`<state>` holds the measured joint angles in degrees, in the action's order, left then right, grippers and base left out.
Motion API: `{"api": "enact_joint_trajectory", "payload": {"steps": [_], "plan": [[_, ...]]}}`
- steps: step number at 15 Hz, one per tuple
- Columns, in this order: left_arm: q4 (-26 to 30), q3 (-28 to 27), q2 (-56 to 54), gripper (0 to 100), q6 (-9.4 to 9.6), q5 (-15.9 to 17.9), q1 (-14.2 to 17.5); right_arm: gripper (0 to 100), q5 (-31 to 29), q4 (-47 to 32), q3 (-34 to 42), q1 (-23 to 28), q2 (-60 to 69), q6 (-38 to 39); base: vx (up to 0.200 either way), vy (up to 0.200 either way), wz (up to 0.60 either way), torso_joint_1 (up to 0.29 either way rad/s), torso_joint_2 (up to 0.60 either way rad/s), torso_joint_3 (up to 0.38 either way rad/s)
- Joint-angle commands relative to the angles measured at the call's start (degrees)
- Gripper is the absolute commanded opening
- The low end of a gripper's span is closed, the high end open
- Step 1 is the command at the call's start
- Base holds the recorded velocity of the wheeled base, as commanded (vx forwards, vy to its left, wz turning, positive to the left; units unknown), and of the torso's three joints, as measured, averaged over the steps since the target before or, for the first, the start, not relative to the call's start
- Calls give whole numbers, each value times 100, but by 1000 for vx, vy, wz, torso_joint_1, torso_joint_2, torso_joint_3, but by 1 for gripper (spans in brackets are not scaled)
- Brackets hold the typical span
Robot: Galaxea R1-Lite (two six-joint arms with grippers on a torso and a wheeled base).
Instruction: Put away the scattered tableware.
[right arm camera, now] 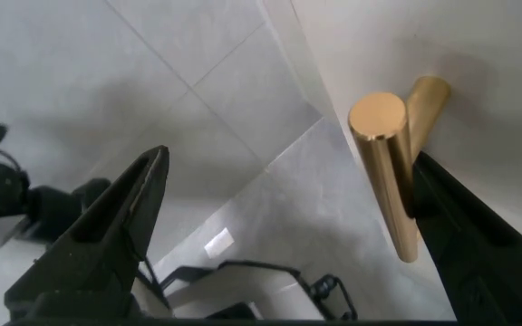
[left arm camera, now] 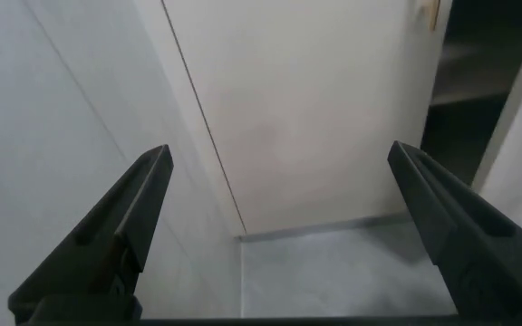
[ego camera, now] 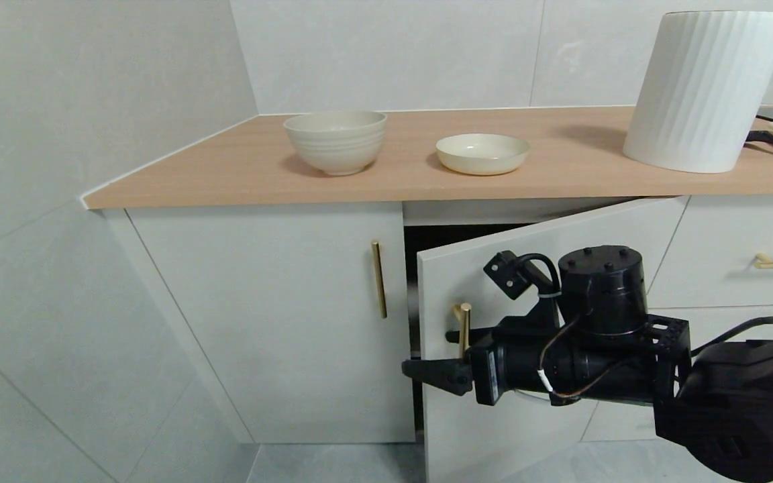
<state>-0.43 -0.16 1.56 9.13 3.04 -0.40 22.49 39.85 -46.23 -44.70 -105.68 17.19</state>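
While right gripper (ego camera: 435, 373) is straddling the handle (ego camera: 464, 327) of the ajar cabinet door (ego camera: 534, 235), fingers wide, I'm reading this as door-opening; left gripper (left arm camera: 279, 226) is hanging wide, empty; bowl (ego camera: 336, 141) and dish (ego camera: 482, 153) are sitting on the countertop (ego camera: 225, 178); next is needing a clamp, then a wider swing.

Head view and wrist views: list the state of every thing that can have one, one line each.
Right cabinet door: ajar, swung partly out.
Left cabinet door: shut.
Drawer: shut.
Deep bowl: upright on the countertop.
Shallow dish: upright, empty.
Left gripper: open, holding nothing.
Right gripper: open around the door handle, not clamped.
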Motion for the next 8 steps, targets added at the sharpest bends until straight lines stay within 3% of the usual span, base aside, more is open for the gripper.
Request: {"api": "enact_joint_trajectory", "payload": {"steps": [1, 3, 5, 6, 7, 8], "plan": [[-1, -2, 450, 100, 1, 13, -188, 100, 36, -4, 79, -162, 162, 13, 0, 0, 0, 0, 0, 0], [-19, -134, 319, 100, -34, 30, -197, 100, 36, -4, 123, -223, 179, 13, 0, 0, 0, 0, 0, 0], [350, -1724, 811, 100, -957, 136, -276, 100, 36, -4, 131, -241, 153, 13, 0, 0, 0, 0, 0, 0], [517, -2129, 1206, 100, -957, 320, -294, 100, 36, -4, 131, -258, 153, 13, 0, 0, 0, 0, 0, 0], [570, -2744, 2235, 100, -939, 892, -303, 100, 36, -4, 167, -276, 162, 13, 0, 0, 0, 0, 0, 0], [552, -3025, 2771, 100, -913, 1120, -320, 100, 36, -4, 184, -293, 171, 13, 0, 0, 0, 0, 0, 0]]}}
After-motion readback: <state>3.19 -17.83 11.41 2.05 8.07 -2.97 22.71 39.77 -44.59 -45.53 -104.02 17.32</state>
